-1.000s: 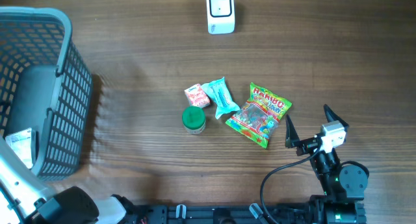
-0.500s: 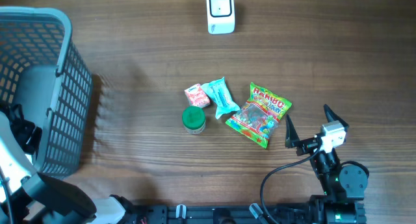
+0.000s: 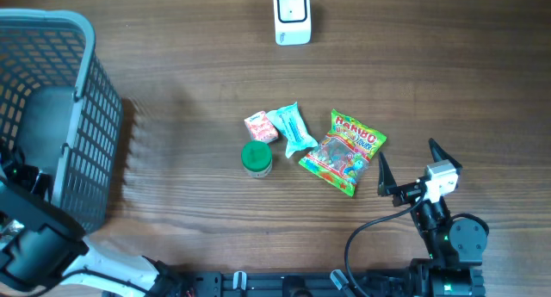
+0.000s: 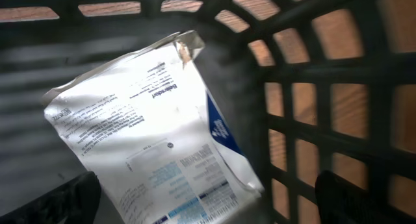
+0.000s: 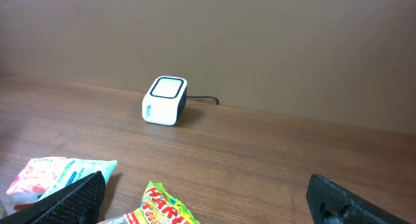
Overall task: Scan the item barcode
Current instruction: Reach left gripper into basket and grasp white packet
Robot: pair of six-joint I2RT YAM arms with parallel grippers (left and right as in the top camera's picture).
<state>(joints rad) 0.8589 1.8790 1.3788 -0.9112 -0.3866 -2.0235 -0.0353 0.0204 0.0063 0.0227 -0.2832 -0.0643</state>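
The white barcode scanner point(image 3: 293, 15) stands at the table's far edge and also shows in the right wrist view as a scanner point(image 5: 165, 100). A white printed pouch point(image 4: 149, 120) lies inside the grey basket point(image 3: 82, 90), with a barcode strip near its lower edge. My left gripper point(image 4: 208, 214) hangs open just above the pouch, its fingers on either side and not touching it. My right gripper point(image 3: 406, 170) is open and empty, just right of the Haribo bag point(image 3: 344, 152).
Left of the Haribo bag lie a teal packet point(image 3: 293, 129), a pink packet point(image 3: 260, 126) and a green-lidded jar point(image 3: 256, 157). The basket's lattice wall point(image 4: 325, 107) rises close on the left gripper's right.
My left arm has shifted over the basket's near-left corner and now covers the white pouch in the overhead view. The right arm and the table items have not moved.
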